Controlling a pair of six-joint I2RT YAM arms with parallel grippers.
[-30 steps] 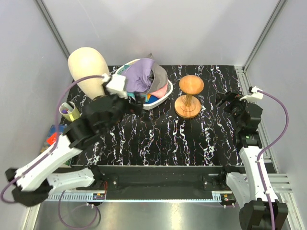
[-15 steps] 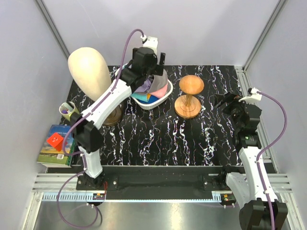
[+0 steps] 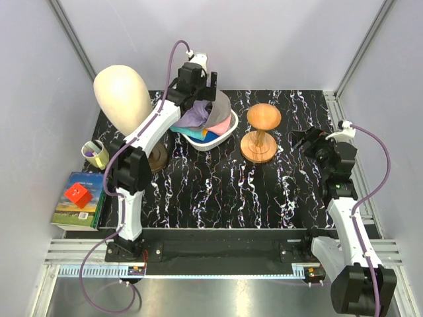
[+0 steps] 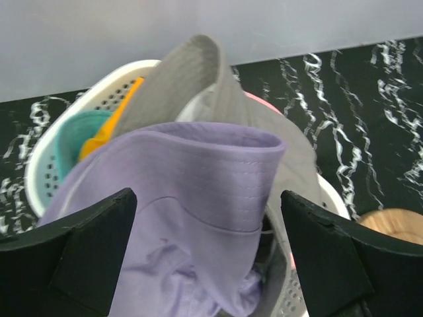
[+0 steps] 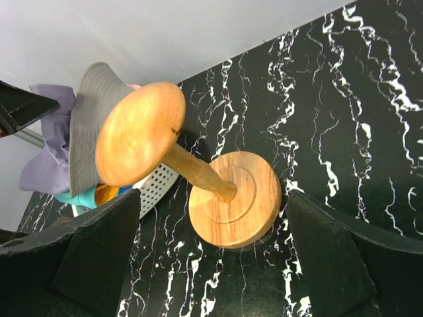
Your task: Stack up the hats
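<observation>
The left jaws hang wide open and empty over the lavender hat (image 4: 198,178) in the basket (image 4: 43,162) (upper centre of the top view), so a deep close may pinch the grey hat (image 4: 192,72) too; the right jaws gape empty.

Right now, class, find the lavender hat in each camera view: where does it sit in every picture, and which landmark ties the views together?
Top external: the lavender hat lies upper centre, in the white basket.
Left wrist: it fills the centre and lower frame.
Right wrist: it peeks in at the left edge.
Shared landmark: the white basket.
</observation>
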